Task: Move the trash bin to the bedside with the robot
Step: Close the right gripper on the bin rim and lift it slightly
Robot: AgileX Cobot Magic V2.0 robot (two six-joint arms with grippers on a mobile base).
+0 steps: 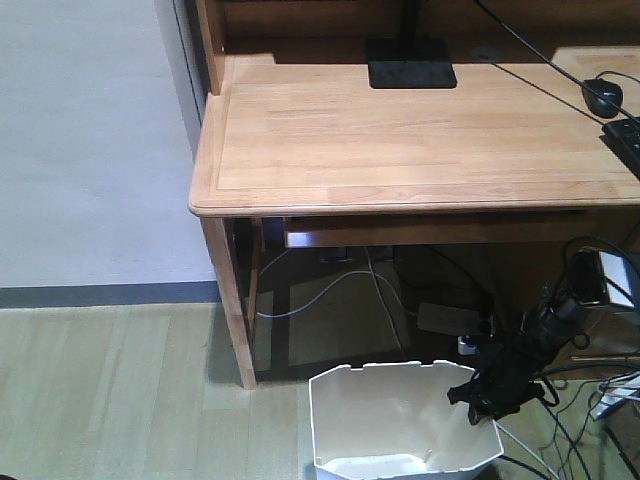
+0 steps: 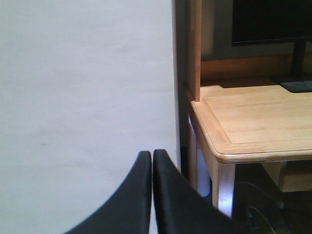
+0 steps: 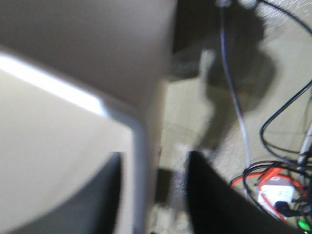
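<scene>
Straddling trash bin (image 1: 372, 412) wall, right gripper (image 3: 155, 161), jaws apart

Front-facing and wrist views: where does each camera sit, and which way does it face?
Front-facing: high, looking down at desk and trash bin; right claw at the bin's rim.
Left wrist: behind the shut left claw, facing white wall and desk corner.
Right wrist: behind the open right claw straddling the bin's rim; blurred.
Shared: front and left wrist show the desk.

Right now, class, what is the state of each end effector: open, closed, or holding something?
Left end effector: closed, holding nothing.
Right end effector: open, astride the trash bin wall, not clamped.
</scene>
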